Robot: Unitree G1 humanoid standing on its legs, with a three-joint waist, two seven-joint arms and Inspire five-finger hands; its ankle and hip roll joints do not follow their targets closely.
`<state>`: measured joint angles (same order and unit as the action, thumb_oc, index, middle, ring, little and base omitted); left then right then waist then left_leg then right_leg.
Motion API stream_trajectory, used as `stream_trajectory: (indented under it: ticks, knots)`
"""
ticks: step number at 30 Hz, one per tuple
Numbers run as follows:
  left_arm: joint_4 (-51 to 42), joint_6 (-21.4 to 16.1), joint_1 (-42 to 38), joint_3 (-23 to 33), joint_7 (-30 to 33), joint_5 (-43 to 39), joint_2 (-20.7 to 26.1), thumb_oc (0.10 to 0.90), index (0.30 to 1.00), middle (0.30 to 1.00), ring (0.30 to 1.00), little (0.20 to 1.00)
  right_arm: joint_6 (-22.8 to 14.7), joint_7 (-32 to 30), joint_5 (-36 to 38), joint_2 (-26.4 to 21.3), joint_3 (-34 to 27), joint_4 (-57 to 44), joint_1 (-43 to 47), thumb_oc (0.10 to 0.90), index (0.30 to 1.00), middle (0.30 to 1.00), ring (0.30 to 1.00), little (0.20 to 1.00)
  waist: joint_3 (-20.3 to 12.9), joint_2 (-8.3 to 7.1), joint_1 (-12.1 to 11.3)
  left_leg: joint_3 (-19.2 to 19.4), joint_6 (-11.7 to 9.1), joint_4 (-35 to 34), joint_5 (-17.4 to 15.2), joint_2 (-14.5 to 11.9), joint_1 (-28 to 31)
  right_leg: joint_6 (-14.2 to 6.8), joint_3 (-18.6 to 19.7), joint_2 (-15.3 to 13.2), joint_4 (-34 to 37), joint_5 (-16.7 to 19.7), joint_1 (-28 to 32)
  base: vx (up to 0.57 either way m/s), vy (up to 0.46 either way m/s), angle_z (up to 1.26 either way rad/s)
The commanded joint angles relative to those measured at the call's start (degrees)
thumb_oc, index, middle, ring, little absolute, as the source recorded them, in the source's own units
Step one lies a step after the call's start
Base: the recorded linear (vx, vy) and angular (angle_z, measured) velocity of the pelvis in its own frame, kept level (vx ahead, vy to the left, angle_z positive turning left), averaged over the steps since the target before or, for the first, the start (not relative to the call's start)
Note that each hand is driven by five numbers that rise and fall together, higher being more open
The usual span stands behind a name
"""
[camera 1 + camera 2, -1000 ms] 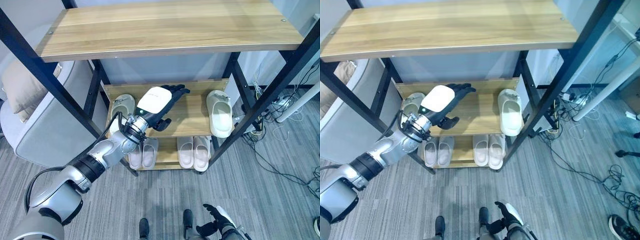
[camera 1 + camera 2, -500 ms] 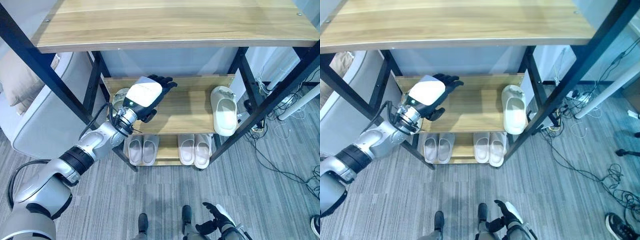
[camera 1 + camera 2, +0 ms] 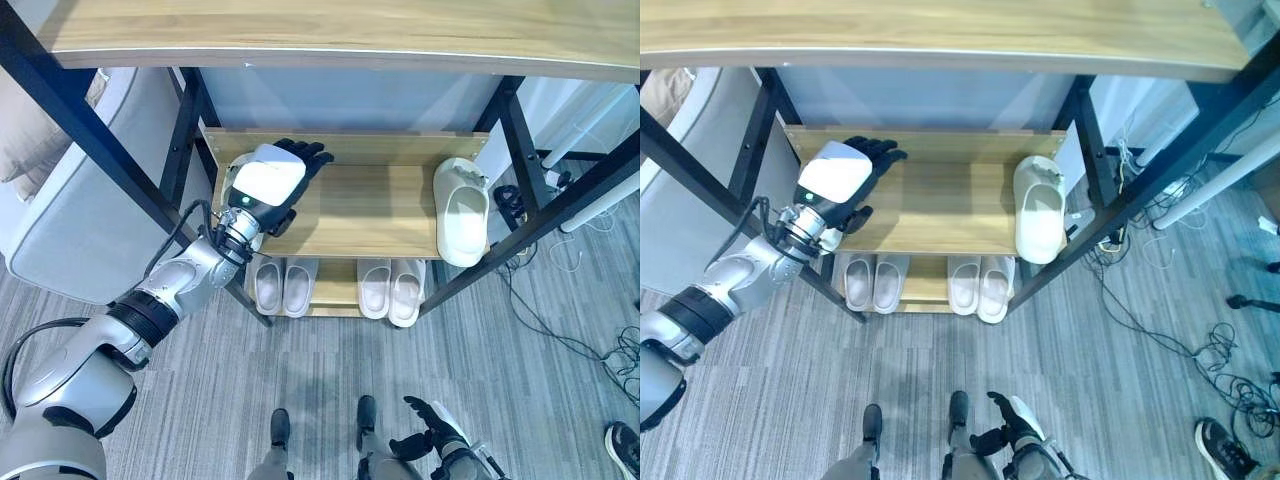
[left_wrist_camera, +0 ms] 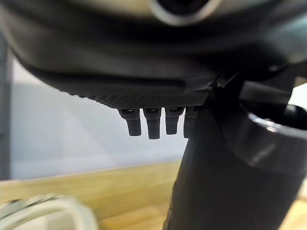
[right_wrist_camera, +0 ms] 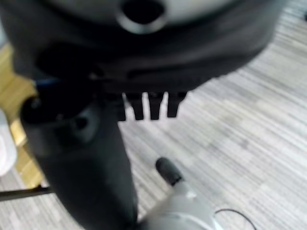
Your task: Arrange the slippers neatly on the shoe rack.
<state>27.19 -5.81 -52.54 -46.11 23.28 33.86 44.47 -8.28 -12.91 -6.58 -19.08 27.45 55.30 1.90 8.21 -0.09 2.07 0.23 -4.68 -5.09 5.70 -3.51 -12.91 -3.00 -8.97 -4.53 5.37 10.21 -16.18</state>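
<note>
the left hand (image 3: 268,182) is seen reaching into the shoe rack (image 3: 400,223) at its middle shelf, near the shelf's left end, with the fingers (image 3: 303,153) held out straight and relaxed, so the hand is open and nothing is held in it. in the left wrist view the fingertips (image 4: 148,123) are seen pointing toward the grey back wall (image 4: 72,129) above the wooden shelf board, and a pale rounded edge of a slipper (image 4: 48,213) is glimpsed just below and beside the palm. whether the hand touches that slipper cannot be told.

well apart from the left hand, at the far right end of the same shelf, a single white slipper (image 3: 461,211) is laid lengthwise with its front edge overhanging the shelf. below the hand, on the lowest shelf, a pair of pale slippers (image 3: 283,285) is set side by side, and a second pair (image 3: 390,291) is placed to the right of it.

the right hand (image 3: 432,436) is seen low over the grey striped floor (image 3: 200,400), far from the rack, with its fingers loosely spread and nothing gripped. to the left of the rack, beside the left arm, a grey sofa (image 3: 70,235) is seen.
</note>
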Motion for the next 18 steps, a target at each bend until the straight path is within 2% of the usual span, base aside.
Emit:
stream_trajectory:
  ticks: [1,18]
  knots:
    - [5.1,1.1,-12.9,5.5,5.7,0.0,0.8,0.8,0.9,0.9,0.9,0.9,-1.1,-1.6,-0.8,-2.4,-1.0,-3.2,-1.6,0.8,0.9,0.9,0.9,0.9,-1.0,1.17,-0.8,-1.0,1.4,0.1,-0.3,2.6,-5.9,-6.5,1.0,-1.9,-0.4,-6.8,0.7,0.0,0.0,0.0]
    - [1.4,0.3,-12.2,5.4,4.8,1.8,4.4,0.8,0.9,0.9,0.9,0.9,-1.4,-1.3,-0.6,-2.1,-1.9,-2.8,-3.4,0.8,0.9,0.9,0.9,0.9,-1.2,1.04,-0.8,-1.2,1.6,0.1,-0.6,3.2,-6.5,-6.6,1.0,-2.5,-0.4,-6.6,0.1,0.0,0.002,0.0]
